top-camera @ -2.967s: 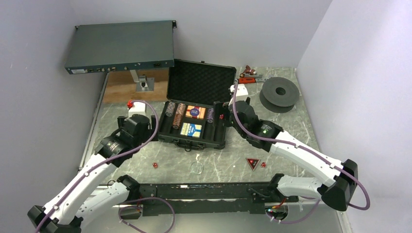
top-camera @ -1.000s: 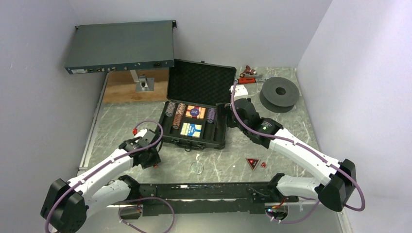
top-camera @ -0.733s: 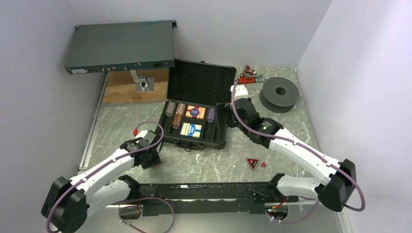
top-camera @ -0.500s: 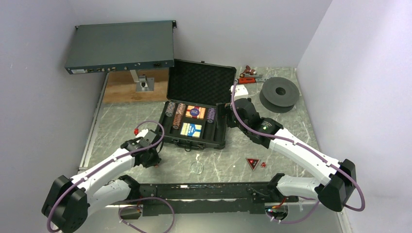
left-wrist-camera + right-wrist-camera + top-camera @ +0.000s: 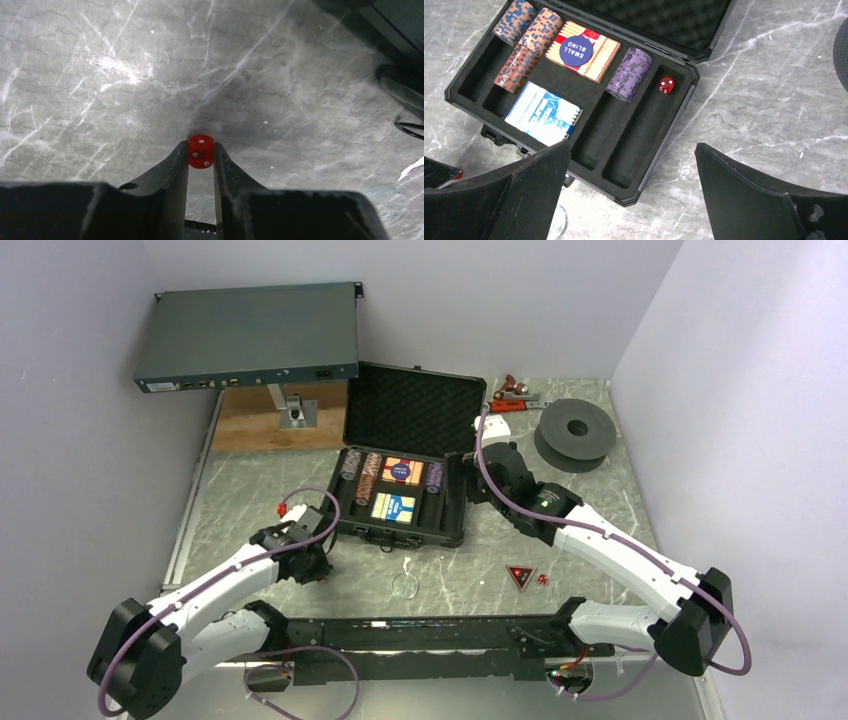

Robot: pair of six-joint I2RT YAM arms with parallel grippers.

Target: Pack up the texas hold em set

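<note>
The black rectangular hard plastic case (image 5: 415, 412) lies open on the middle of the grey marbled table (image 5: 620, 510), its foam-lined lid raised at the far side. In its left slots sit 3 stacks of striped poker chips (image 5: 519, 67) in orange, blue and brown. A stack of purple striped chips (image 5: 629, 74) sits right of centre. 2 card decks lie between them: a red-and-cream deck (image 5: 594, 55) at the far side with a round blue "SMALL BLIND" disc (image 5: 575, 48) on top, and a blue-backed deck (image 5: 544, 114) nearer. 1 small red die (image 5: 667, 84) rests in the rightmost slot, just beside the purple stack.

Outside the case, near its front left corner, a second small red die (image 5: 201, 151) is pinched by the left gripper (image 5: 318, 573) – both fingers press against its sides. Whether it rests on the table or is just clear of it, I cannot tell. In front of the case lies a clear round disc (image 5: 406, 586). To its right is a black-and-red triangular marker (image 5: 519, 576), with a third small red die (image 5: 542, 581) just beside it.

The right gripper (image 5: 632, 146) hangs over the case's right end, fingers spread wide, holding nothing.

At the far left a flat grey-blue rack unit (image 5: 250, 335) sits above a wooden board (image 5: 250, 425) – at the far right lies a black round spool (image 5: 574, 432)
</note>
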